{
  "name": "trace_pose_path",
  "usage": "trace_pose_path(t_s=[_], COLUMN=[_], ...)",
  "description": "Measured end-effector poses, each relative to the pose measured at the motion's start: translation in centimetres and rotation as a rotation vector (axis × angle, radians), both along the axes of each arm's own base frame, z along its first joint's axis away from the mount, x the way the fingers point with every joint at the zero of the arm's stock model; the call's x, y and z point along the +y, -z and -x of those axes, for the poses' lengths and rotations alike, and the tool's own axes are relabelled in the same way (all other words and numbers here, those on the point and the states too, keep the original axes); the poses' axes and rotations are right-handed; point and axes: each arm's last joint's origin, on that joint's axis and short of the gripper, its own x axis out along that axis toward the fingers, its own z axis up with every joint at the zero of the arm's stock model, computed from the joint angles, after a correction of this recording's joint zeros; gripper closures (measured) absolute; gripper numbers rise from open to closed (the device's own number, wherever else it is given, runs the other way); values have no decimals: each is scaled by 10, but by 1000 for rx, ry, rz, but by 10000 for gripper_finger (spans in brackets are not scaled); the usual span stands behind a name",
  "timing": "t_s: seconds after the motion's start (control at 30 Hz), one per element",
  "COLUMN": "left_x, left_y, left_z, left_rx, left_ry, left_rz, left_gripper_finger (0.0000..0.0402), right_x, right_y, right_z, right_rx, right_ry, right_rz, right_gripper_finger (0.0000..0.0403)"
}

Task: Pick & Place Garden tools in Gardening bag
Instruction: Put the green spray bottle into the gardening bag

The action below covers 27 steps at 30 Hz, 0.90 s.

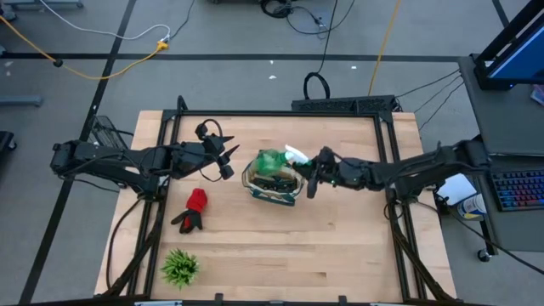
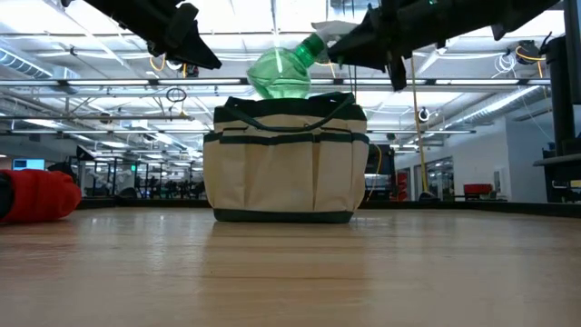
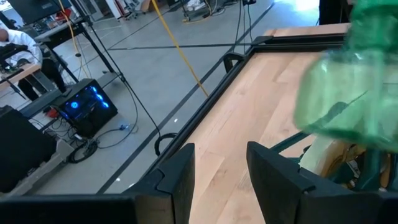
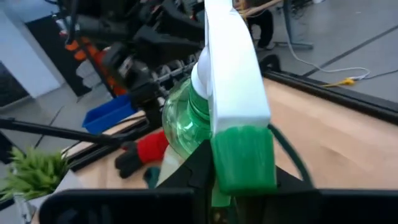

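Observation:
The cream gardening bag (image 1: pixel 274 189) with dark green trim stands upright at the table's middle, with dark tools inside. A green spray bottle (image 1: pixel 273 161) with a white head hangs tilted just over the bag's open top (image 2: pixel 286 102), and my right gripper (image 1: pixel 311 170) is shut on it from the bag's right. My left gripper (image 1: pixel 226 158) hovers open to the left of the bag, above table height, with nothing between its fingers (image 3: pixel 180 180). A red-and-black glove (image 1: pixel 194 209) lies flat on the table, left of the bag and nearer the front edge. My right gripper pinches the spray bottle's head at its green trigger part (image 4: pixel 244 155), below the white top (image 4: pixel 231 74), between its two fingers. The fingers come in about level from the table's right side. The bottle is lifted, tilted with its body (image 2: pixel 280 73) toward the left, over the bag.
A spiky green tuft plant (image 1: pixel 179 267) stands near the front left corner. Black frame rails (image 1: pixel 280 112) run along the table's far and side edges. Bare wood lies in front of the bag and to its right.

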Motion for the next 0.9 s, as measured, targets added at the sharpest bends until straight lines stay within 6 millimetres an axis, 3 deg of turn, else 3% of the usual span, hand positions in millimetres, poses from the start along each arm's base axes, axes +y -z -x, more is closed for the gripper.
trace_pose_path(t_s=[0.33,0.63,0.9], left_x=[0,-9,-9], left_y=[-3,-11,8], left_z=[-1,-11,-33], left_rx=[-38,-96,-20], left_ry=[11,358,406], left_rz=[0,4,-39], left_gripper_finger=[250,250,250], right_x=[17,19,20], right_y=[23,46,62], right_z=[-15,-29,-36], right_rx=[15,6,14], right_ry=[11,52,74], right_rz=[-85,-177,-252], right_gripper_finger=[368,362,371])
